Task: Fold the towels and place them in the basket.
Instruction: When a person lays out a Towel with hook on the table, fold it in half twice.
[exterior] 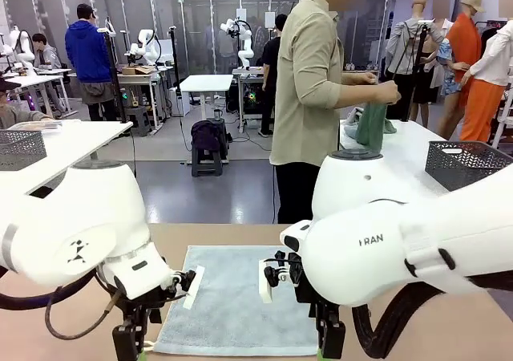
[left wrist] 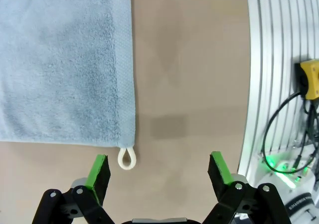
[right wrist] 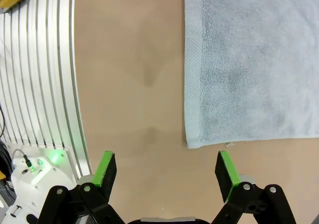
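A dusty blue-grey towel (exterior: 232, 301) lies flat on the tan table between my two arms. My left gripper (exterior: 128, 343) hangs open at its near left corner. In the left wrist view the open gripper (left wrist: 159, 172) hovers over bare table just beside the towel (left wrist: 65, 59) and its cream corner loop (left wrist: 126, 159). At the near right corner my right gripper (exterior: 329, 341) is also open. The right wrist view has that gripper (right wrist: 166, 170) above bare table just off the towel's (right wrist: 254, 64) corner. A dark grey mesh basket (exterior: 465, 164) stands on a white table at the far right.
A person stands across the table, turned toward the white table, with a green towel (exterior: 373, 124) in hand. A second mesh basket (exterior: 20, 148) sits on a white table at the far left. Ribbed aluminium base rails (left wrist: 269, 84) and cables border the table near my arms.
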Controlling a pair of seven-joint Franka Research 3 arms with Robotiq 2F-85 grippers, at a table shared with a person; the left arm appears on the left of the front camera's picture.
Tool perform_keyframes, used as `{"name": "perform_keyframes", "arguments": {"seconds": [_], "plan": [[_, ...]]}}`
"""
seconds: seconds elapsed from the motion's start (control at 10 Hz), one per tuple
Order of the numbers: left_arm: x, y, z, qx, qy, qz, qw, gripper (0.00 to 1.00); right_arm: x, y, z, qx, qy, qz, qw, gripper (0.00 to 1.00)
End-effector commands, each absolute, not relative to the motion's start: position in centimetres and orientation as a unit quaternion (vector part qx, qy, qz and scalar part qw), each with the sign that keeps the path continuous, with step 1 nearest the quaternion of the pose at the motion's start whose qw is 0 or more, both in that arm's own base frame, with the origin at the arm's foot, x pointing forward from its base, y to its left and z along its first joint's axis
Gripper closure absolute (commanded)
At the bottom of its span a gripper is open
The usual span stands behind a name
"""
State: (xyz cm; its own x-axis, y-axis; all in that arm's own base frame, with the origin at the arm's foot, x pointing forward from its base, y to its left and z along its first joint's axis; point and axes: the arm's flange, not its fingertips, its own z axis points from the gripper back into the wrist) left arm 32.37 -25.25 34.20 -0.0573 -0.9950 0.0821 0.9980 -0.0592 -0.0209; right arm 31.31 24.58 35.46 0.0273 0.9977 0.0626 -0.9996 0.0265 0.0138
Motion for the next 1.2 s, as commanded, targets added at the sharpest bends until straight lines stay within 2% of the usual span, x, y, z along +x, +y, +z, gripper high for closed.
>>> {"name": "perform_keyframes", "arguments": {"seconds": [0.0, 0.6, 1.1], "plan": [[32.7, -26.2, 33.2, -0.04, -0.029, -0.732, 0.679, 0.0, 30.6, 24.2, 33.8, 0.007, -0.017, 0.687, 0.726, 0.0], [33.3, -26.5, 31.0, 0.003, -0.025, -0.732, 0.681, 0.0, 31.2, 24.0, 31.2, -0.004, -0.014, 0.689, 0.725, 0.0], [33.9, -26.1, 30.0, 0.007, -0.026, -0.736, 0.677, 0.0, 31.4, 23.8, 29.7, -0.009, -0.012, 0.682, 0.731, 0.0]]}}
